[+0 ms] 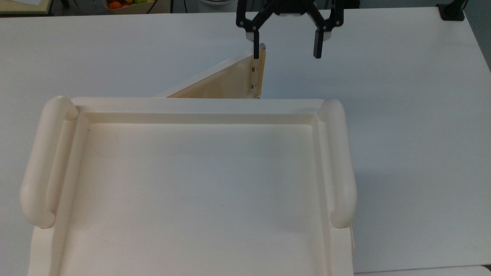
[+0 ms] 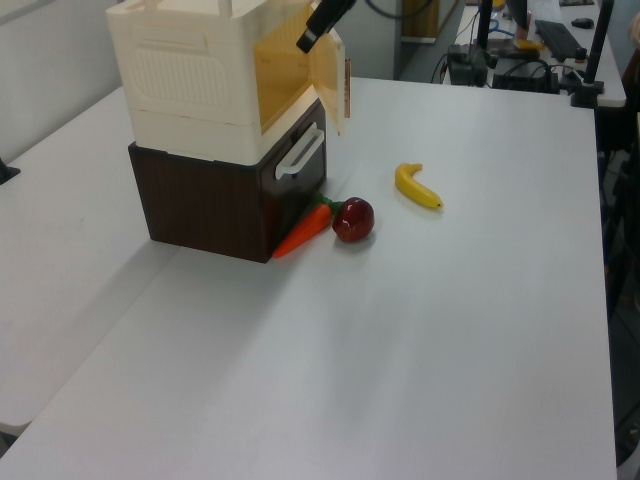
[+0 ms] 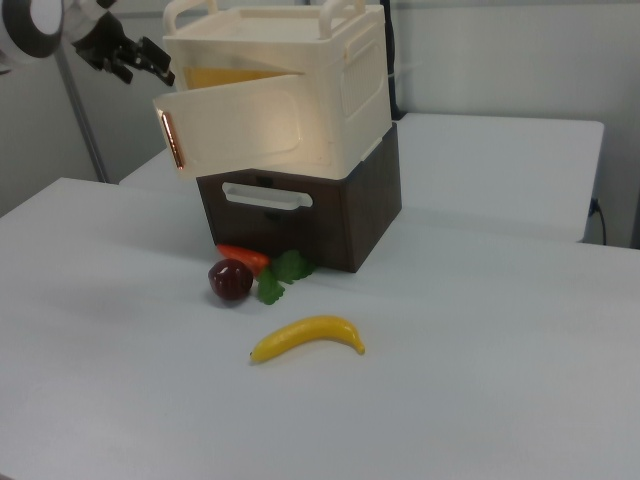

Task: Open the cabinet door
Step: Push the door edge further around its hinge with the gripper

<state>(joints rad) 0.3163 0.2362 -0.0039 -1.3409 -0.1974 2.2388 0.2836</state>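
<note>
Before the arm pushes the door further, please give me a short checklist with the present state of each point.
1. Door partly open: ok.
2. Gripper open: ok.
3. One finger at the door's free edge in the top view; real contact: cannot tell.
4. Banana, apple and carrot lie low on the table, under the door's swing: ok.
5. Door fully open: not ok.

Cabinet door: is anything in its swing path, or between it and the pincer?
Nothing visible. The open pincer sits at the free edge of the cabinet door. The banana, apple and carrot lie lower, on the table.
</note>
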